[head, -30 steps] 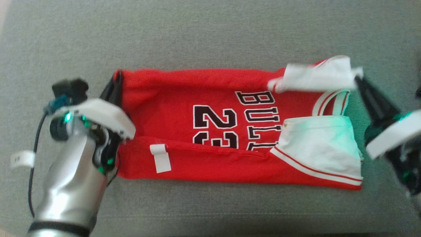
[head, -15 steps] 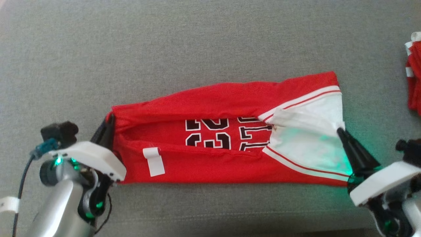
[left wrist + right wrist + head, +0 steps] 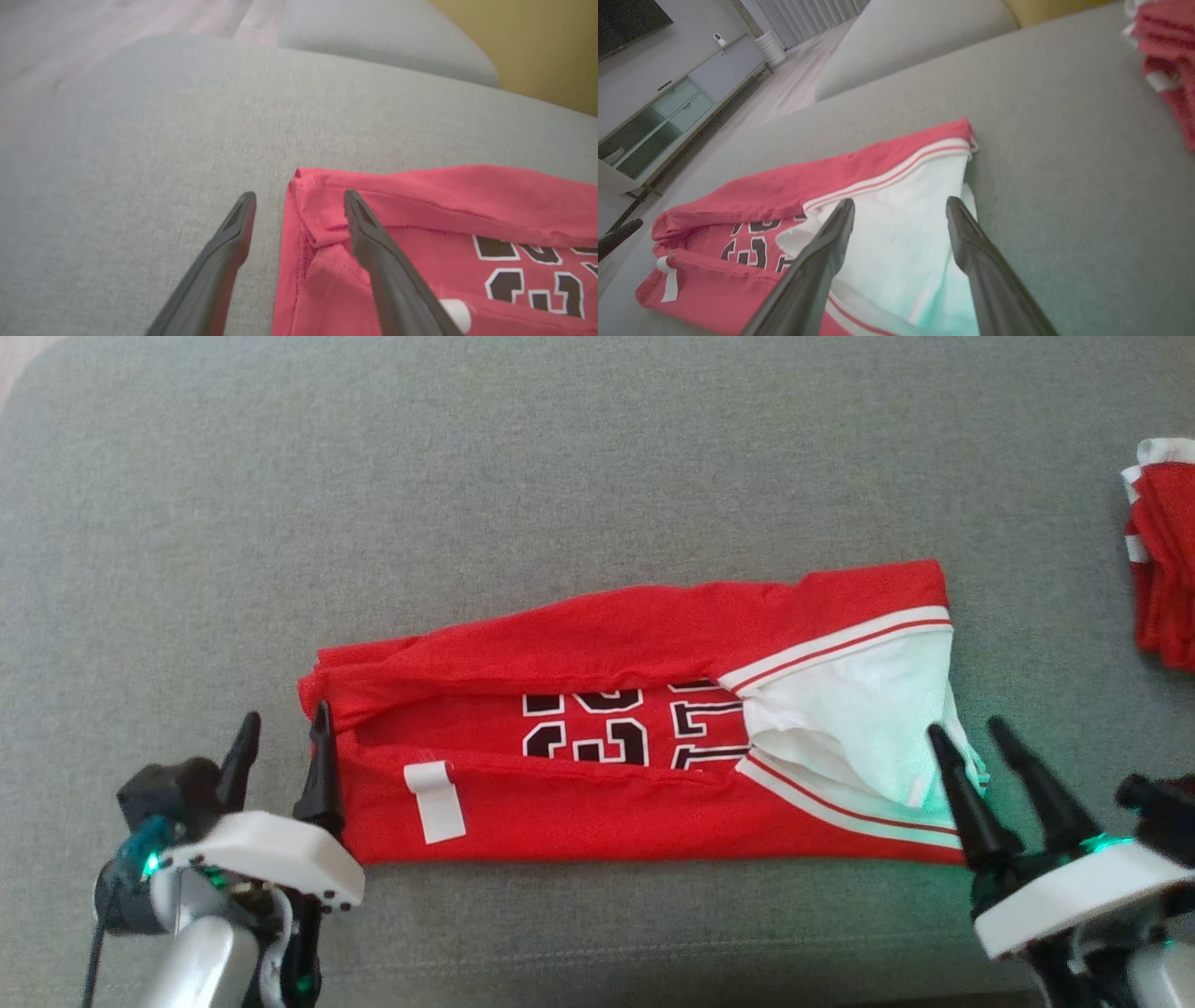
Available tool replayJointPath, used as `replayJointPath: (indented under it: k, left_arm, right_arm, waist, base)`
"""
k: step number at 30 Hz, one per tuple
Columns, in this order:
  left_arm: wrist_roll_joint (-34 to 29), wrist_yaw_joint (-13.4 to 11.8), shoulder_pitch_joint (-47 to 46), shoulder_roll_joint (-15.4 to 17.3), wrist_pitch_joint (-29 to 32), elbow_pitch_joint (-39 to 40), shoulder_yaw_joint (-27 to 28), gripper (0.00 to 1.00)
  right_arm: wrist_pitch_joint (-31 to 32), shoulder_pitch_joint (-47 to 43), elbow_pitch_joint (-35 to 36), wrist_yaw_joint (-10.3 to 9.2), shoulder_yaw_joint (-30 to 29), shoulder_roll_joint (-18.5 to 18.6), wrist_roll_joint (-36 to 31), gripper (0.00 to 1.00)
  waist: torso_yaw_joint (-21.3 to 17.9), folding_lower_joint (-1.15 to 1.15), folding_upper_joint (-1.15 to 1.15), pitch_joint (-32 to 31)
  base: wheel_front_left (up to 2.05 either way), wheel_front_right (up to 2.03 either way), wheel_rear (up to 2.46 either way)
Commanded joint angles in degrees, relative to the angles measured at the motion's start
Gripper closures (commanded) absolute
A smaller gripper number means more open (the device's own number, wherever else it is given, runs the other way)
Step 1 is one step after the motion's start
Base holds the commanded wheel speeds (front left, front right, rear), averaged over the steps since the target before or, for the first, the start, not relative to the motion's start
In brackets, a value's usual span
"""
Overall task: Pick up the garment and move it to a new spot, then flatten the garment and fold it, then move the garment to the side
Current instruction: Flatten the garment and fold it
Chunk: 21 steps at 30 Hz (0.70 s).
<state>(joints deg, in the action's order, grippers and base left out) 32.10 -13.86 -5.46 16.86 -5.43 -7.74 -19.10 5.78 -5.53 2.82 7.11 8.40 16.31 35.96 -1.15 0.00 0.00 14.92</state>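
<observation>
Red jersey (image 3: 607,803) on grey sofa (image 3: 560,476); left gripper (image 3: 286,717), right gripper (image 3: 963,726) both spread, empty; red pile (image 3: 1162,588) far right.

Grey sofa seat (image 3: 560,476); right wrist view: low cabinet (image 3: 682,102) at ten o'clock, pale floor (image 3: 784,88) at eleven.

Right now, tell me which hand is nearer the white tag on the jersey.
Left. The left hand is open at the left end of the jersey, just beside the white tag. The right hand is open at the far, white-panelled end.
</observation>
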Motion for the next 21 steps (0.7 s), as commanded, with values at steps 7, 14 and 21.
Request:
replayJointPath:
  k: [7,14,21]
  left_arm:
    - [-8.2,-5.8,1.4,1.9,-5.7,10.3,0.2,0.00]
    - [-11.1,-7.4,1.5,2.4,-5.1,15.7,-1.5,0.00]
    - [-11.1,-8.0,2.0,2.8,-3.6,16.8,-1.8,0.00]
  right_arm:
    - [-2.9,1.1,8.9,0.37,-4.6,-2.0,-9.2,0.00]
    - [-1.3,1.7,12.5,0.37,-7.0,-3.9,-13.6,0.00]
    - [-0.7,0.8,12.4,0.37,-7.1,-5.2,-14.7,0.00]
  waist:
    - [-0.5,0.00,0.00,-2.6]
    - [-0.7,0.00,0.00,-4.8]
    - [-0.9,0.00,0.00,-5.1]
  base:
    - [0.00,0.00,0.00]
    - [0.00,0.00,0.00]
    - [0.00,0.00,0.00]
